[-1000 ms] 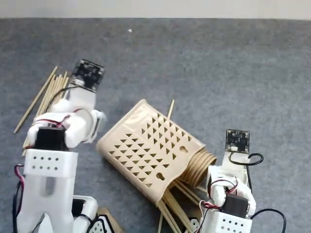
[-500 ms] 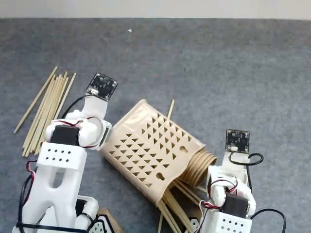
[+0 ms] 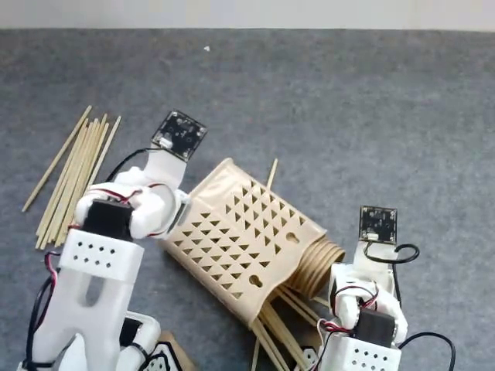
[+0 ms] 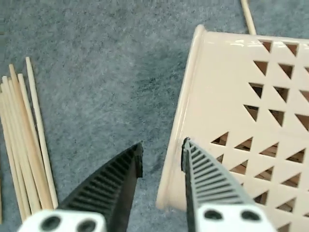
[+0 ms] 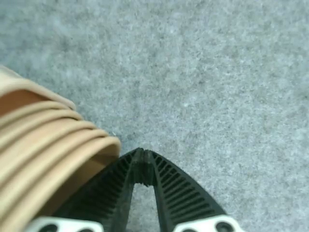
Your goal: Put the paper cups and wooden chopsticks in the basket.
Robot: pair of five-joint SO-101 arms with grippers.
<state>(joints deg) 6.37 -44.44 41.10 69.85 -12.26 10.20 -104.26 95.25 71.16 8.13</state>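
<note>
Basket looks light, stiff plastic, so we'd pinch its nine-o'clock edge, where left gripper hovers parted; right gripper fingers together.

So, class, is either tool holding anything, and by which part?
Nothing is held. The left tool is open beside the basket; the right tool is shut, empty, beside the paper cups.

No text, label, number or sign can be read.

The camera board just beyond the upper-left corner of the basket carries small pale marks, too small to read. The second camera board, just right of the basket, is the same. The basket walls carry triangular cut-outs and no print.
</note>
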